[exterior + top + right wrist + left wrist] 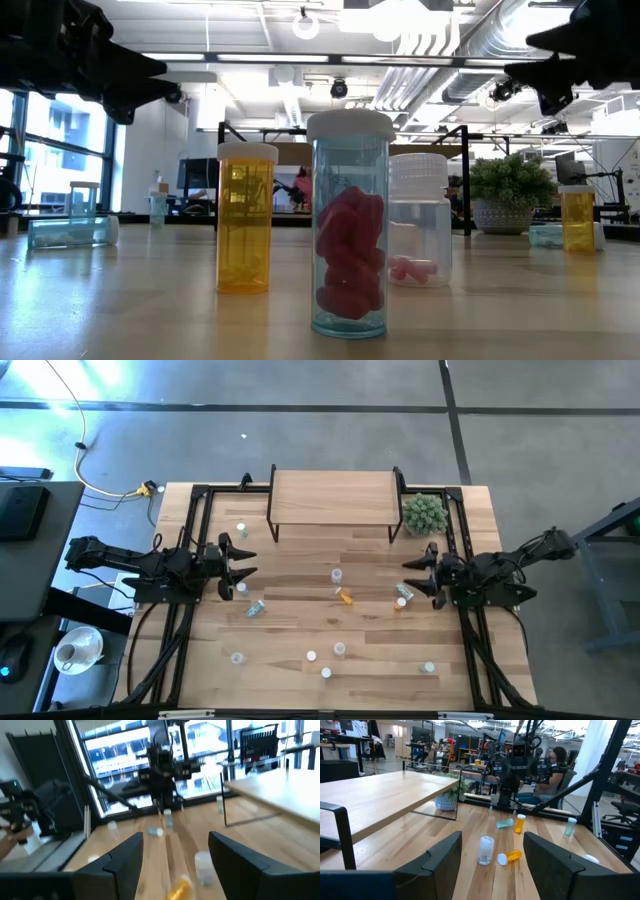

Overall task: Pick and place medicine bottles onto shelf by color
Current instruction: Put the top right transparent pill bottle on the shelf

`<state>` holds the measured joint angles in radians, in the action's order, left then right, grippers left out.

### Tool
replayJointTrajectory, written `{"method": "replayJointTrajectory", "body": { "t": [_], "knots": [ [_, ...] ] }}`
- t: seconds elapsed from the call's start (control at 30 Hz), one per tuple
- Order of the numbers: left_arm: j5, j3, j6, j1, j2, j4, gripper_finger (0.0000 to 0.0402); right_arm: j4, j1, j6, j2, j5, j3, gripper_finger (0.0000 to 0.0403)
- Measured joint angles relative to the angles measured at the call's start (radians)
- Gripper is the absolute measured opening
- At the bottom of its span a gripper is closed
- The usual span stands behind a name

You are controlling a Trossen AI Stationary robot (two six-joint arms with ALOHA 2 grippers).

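We see both grippers, left gripper (243,565) and right gripper (418,575), half open, empty; the orange bottle (345,597) lies on its side nearer the right

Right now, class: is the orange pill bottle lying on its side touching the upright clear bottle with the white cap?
Apart. The left wrist view shows bare wood between the lying orange bottle and the clear bottle.
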<state>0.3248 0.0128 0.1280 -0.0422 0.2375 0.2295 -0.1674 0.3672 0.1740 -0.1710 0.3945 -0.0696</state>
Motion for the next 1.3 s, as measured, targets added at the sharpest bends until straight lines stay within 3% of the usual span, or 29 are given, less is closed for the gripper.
{"method": "replayJointTrajectory", "body": {
  "t": [0.37, 0.8, 1.3],
  "knots": [
    [0.000, 0.000, 0.001, 0.000, 0.000, 0.000, 0.0202, -0.278, 0.000, -0.100, -0.193, 0.025, -0.009, 0.0220],
    [0.000, 0.000, 0.001, 0.000, 0.000, 0.000, 0.0202, -0.258, -0.007, -0.155, -0.582, 0.026, -0.235, 0.0220],
    [0.000, 0.000, 0.000, 0.000, 0.000, 0.000, 0.0202, -0.122, -0.124, -0.149, -1.003, 0.013, -0.463, 0.0220]
  ]
}}
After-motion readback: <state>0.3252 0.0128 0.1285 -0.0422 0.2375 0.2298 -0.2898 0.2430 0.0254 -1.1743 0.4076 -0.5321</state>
